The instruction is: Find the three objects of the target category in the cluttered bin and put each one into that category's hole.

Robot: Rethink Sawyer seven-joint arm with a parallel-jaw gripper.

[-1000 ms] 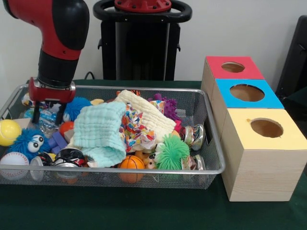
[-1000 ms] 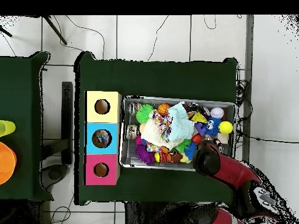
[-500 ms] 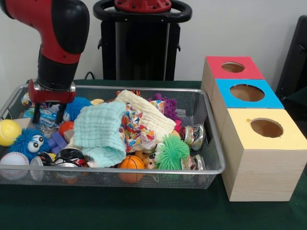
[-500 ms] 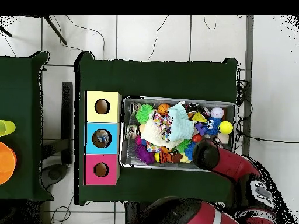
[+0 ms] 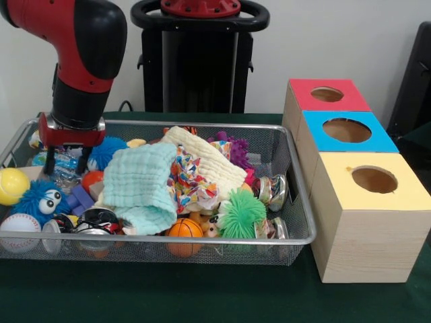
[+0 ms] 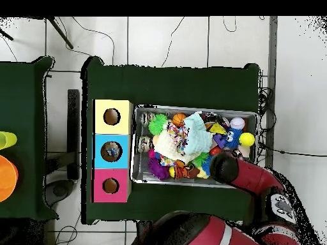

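Note:
A wire bin [image 5: 296, 202] holds a heap of toys and cloths. My gripper [image 5: 65, 163] hangs over its far left corner, open, its two black fingers [image 5: 48, 163] astride a crumpled clear plastic bottle [image 5: 64, 168]. A blue fuzzy ball [image 5: 108, 149] sits just right of it. Close by lie a red ball [image 5: 93, 179], a purple block [image 5: 82, 197], a blue fuzzy toy with eyes [image 5: 37, 202], a yellow tennis ball [image 5: 11, 185] and a baseball [image 5: 19, 225]. In the overhead view the arm [image 6: 225, 168] covers the gripper.
A mint cloth [image 5: 138, 185], a cream cloth [image 5: 205, 161] and a patterned cloth [image 5: 188, 182] cover the middle. A green fuzzy ball [image 5: 241, 214], an orange basketball [image 5: 184, 229] and metal cans [image 5: 273, 190] lie near the front. Red [image 5: 326, 94], blue [image 5: 347, 130] and yellow [image 5: 374, 180] boxes with holes stand beside the bin.
The gripper has stayed over the same corner, shifting only slightly. In the overhead view the upper arm has swung round behind it.

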